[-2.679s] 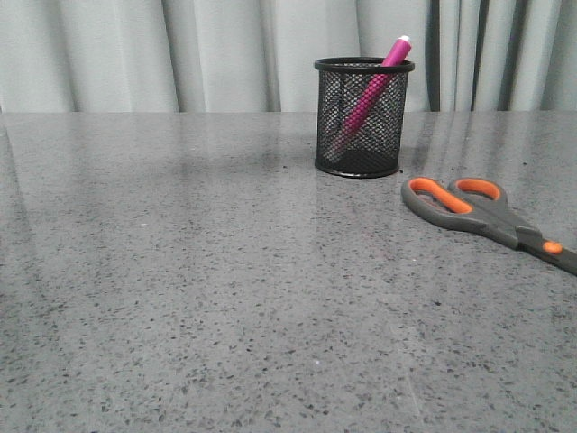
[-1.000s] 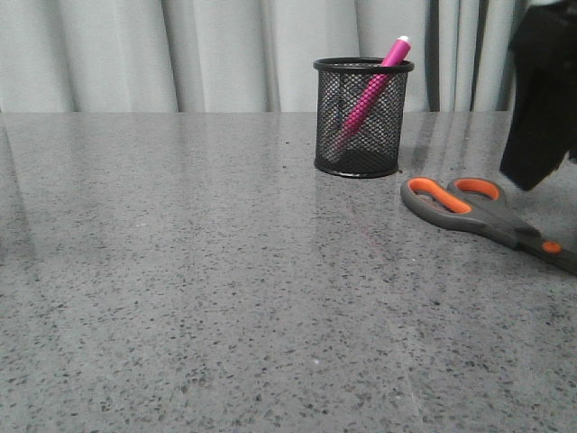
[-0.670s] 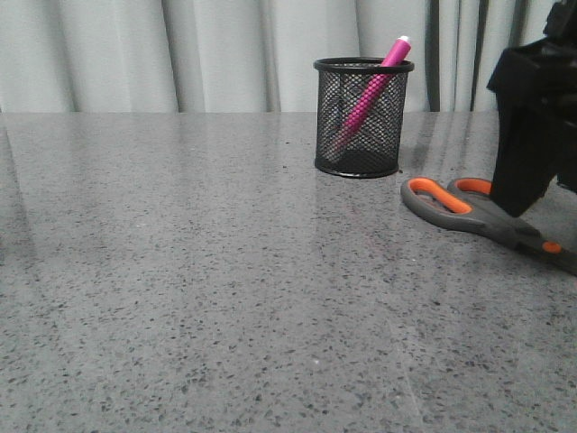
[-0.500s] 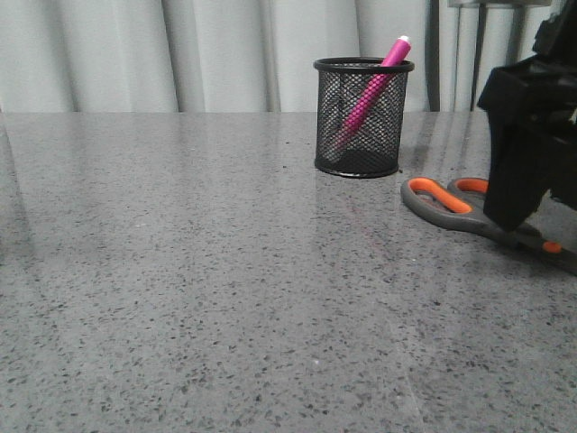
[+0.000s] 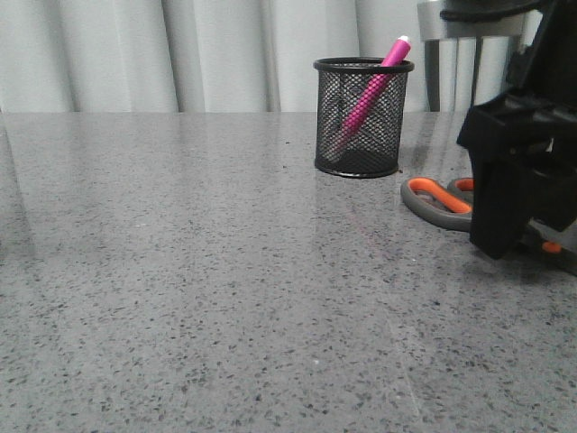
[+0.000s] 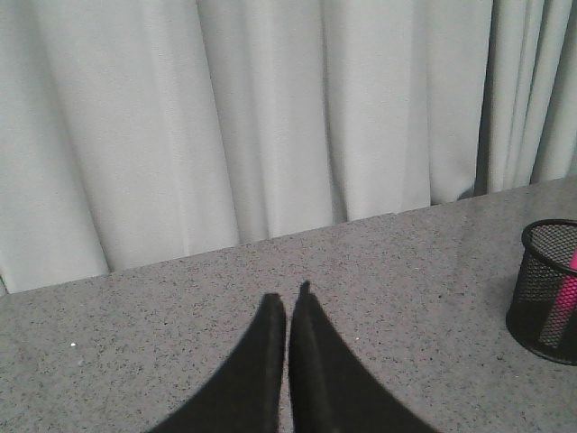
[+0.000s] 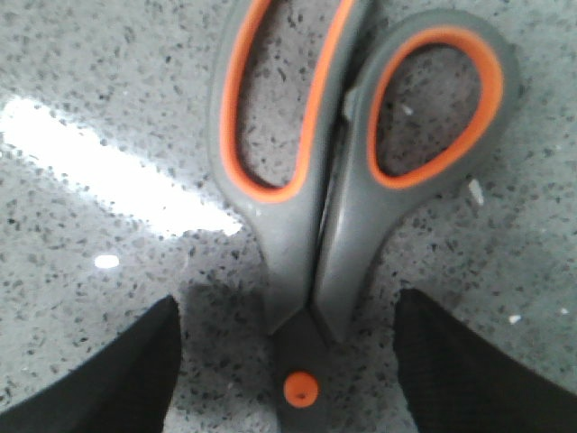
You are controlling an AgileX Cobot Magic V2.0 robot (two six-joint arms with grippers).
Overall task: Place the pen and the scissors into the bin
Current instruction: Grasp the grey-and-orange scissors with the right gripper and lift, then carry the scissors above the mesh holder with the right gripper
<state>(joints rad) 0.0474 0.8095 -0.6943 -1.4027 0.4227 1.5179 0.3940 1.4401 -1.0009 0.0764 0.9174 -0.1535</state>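
Right tool (image 7: 293, 361), fingers spread, is straddling the scissors (image 7: 347, 180) near the pivot; flat handles risk slipping when pinched.

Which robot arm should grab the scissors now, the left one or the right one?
The right. The right gripper is open with a finger on each side of the scissors near the pivot. The left gripper is shut, apart from them.

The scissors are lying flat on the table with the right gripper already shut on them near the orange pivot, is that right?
Not quite. The scissors do lie flat on the table, but the right gripper is open, its fingers apart on either side of the orange pivot, as the right wrist view shows.
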